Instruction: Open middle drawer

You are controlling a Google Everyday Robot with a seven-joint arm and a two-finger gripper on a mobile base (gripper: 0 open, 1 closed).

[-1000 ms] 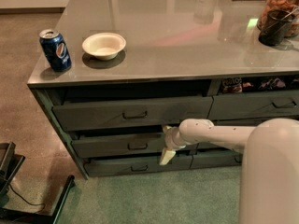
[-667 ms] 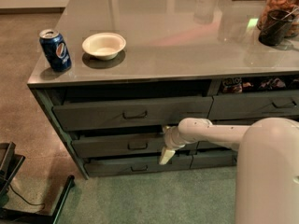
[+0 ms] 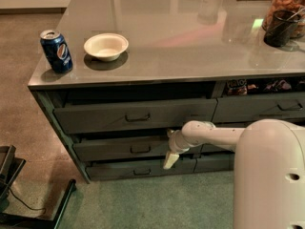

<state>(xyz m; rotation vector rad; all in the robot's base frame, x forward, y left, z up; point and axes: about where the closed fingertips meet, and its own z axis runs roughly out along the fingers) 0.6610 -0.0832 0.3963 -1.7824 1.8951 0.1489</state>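
The middle drawer [image 3: 114, 148] is the medium-height dark grey-green front on the left side of the cabinet, with a small dark loop handle [image 3: 140, 150] at its centre. A dark gap shows along its top edge, so it stands slightly out. My gripper [image 3: 170, 152] is at the right end of this drawer front, to the right of the handle and pointing down and left. My white arm [image 3: 214, 135] reaches in from the right.
The taller top drawer [image 3: 136, 116] juts out slightly, and the slim bottom drawer [image 3: 138, 169] lies below. More drawers [image 3: 259, 109] are to the right. On the counter are a Pepsi can [image 3: 56, 51], a white bowl [image 3: 106, 46] and a dark jar [image 3: 281, 25]. A black stand [image 3: 14, 185] sits on the floor at left.
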